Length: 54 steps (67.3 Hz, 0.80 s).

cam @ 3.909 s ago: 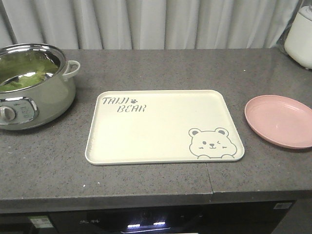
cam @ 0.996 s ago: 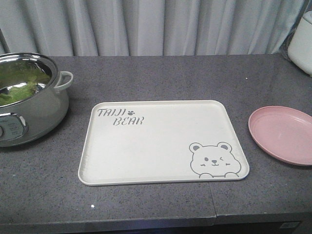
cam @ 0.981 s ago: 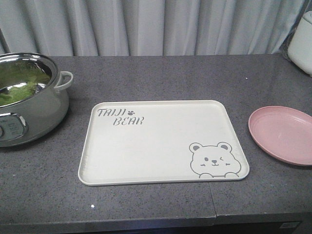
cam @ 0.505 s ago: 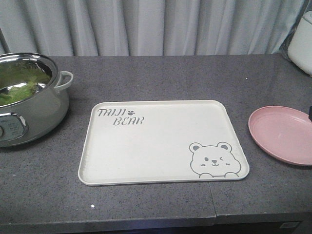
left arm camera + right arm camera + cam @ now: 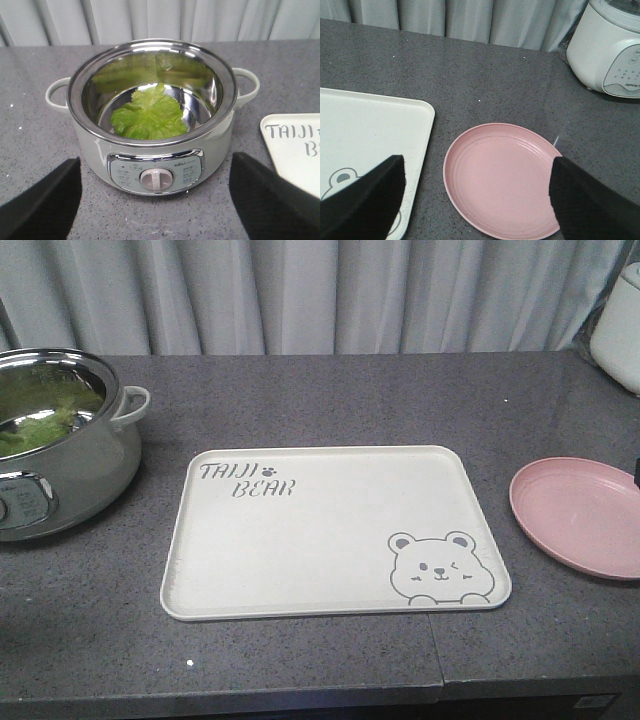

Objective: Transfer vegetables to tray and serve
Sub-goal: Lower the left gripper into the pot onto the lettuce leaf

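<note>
The lettuce leaf (image 5: 150, 116) lies in the bottom of the steel pot (image 5: 95, 150), at the left of the grey surface (image 5: 320, 400). The tray (image 5: 330, 540) sits mid-surface, with the pink plate (image 5: 575, 515) near its right edge but apart from it. The left end effector (image 5: 155, 172) faces the pot, spread wide and gripping nothing. The right end effector (image 5: 475, 167), equally spread and holding nothing, hangs above the plate.

The lettuce leaf (image 5: 150, 116) lies in the bottom of the steel pot (image 5: 155, 172) on the grey table (image 5: 30, 130). The jaws of the left gripper (image 5: 155, 200) stand wide apart in the foreground.
</note>
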{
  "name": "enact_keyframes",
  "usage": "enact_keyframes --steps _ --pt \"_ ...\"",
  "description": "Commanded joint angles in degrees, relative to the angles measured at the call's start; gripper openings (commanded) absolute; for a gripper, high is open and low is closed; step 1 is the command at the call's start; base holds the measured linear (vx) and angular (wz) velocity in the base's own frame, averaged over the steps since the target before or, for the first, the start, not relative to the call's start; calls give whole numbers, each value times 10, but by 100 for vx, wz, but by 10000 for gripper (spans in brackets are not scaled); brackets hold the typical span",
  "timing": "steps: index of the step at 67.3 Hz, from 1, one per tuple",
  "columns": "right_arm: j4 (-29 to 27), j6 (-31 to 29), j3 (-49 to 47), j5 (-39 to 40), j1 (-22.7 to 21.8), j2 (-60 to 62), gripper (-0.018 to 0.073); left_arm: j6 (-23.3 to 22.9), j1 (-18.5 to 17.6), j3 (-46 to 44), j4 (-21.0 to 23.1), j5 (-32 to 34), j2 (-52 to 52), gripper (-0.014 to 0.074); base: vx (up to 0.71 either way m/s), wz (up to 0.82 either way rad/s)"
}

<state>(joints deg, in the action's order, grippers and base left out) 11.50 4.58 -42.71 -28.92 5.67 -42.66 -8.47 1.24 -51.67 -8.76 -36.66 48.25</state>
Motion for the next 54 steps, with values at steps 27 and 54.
enact_keyframes --steps 27,54 --pt "10 -3 -19 37 0 1 564 85 1 -353 7 -183 369 590 0 0" --pt "10 -3 -19 34 0 1 564 197 69 -547 214 -226 588 518 0 0"
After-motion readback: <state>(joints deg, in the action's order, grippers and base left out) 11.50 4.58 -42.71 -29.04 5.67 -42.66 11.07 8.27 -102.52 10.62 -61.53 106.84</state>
